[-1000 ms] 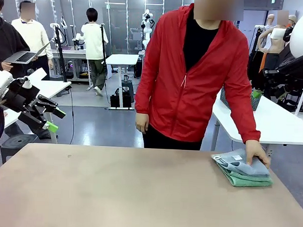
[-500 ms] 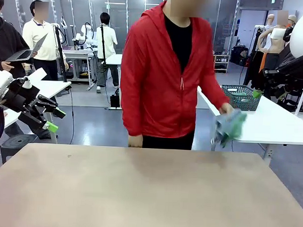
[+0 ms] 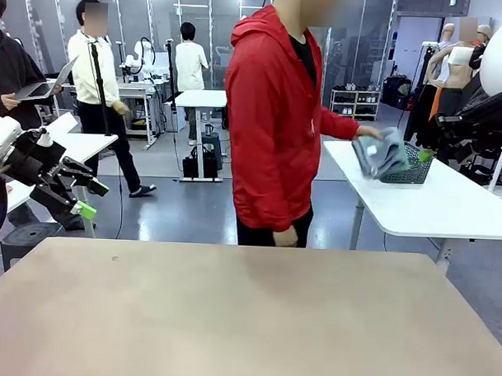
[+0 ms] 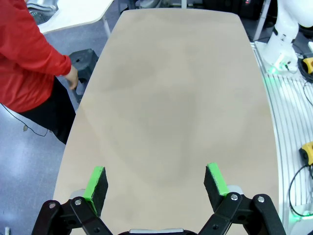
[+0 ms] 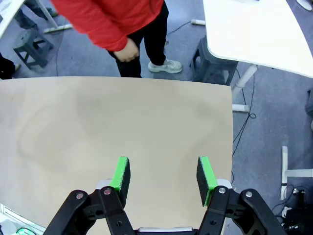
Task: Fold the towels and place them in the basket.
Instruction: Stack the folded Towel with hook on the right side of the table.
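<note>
The person in the red jacket [image 3: 274, 114] stands at the far side of the tan table [image 3: 230, 319], turned toward the white side table [image 3: 432, 202] at the right. One hand [image 3: 367, 133] holds the folded towels [image 3: 382, 154] out over that side table, right at the dark mesh basket [image 3: 410, 170]; the blue-grey one is outermost, with a bit of green at the edge. The person's other hand [image 3: 287, 235] hangs at the near side, just above the tan table's far edge.

The left gripper [image 4: 155, 182] hangs over the bare tabletop, its 2 green pads [image 4: 96, 182] spread wide with nothing between them. The right gripper [image 5: 163, 177] also hangs above the table, its pads [image 5: 120, 175] apart and holding nothing.
</note>
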Controlling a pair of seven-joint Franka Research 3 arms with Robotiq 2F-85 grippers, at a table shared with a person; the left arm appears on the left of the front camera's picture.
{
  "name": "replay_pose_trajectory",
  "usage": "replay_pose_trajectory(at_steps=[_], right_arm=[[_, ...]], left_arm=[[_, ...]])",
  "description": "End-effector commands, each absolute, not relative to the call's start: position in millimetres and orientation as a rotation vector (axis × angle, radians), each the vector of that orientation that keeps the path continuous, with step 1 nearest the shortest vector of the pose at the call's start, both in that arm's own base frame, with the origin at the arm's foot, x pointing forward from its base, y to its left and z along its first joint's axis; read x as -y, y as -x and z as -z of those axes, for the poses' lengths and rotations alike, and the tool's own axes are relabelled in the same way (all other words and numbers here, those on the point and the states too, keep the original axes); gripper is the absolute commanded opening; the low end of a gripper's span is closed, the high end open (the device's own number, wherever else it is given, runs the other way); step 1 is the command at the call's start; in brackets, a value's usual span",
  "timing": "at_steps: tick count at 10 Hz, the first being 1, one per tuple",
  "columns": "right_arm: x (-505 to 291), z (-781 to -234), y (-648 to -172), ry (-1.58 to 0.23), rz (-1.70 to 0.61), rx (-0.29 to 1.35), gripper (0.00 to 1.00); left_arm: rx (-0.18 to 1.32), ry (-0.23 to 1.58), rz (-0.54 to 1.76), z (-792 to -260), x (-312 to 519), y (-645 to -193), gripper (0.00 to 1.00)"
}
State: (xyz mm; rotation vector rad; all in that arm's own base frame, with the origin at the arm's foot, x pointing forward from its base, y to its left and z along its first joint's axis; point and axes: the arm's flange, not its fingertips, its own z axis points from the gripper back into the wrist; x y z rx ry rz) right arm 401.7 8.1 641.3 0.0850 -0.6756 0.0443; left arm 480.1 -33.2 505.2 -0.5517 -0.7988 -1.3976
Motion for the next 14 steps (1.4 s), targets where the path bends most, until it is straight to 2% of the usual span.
replay_pose_trajectory(at_steps=[1, 14], right_arm=[[-8.0, -641.5, -399.8, -0.081, -0.048, 0.671, 0.69], [-8.0, -641.5, -399.8, -0.081, -0.048, 0.671, 0.69]], left_arm=[[0.808, 0.540, 1.391, -504.9, 34.2, -478.2, 1.00], [0.808, 0.540, 1.391, -504.9, 34.2, -478.2, 1.00]])
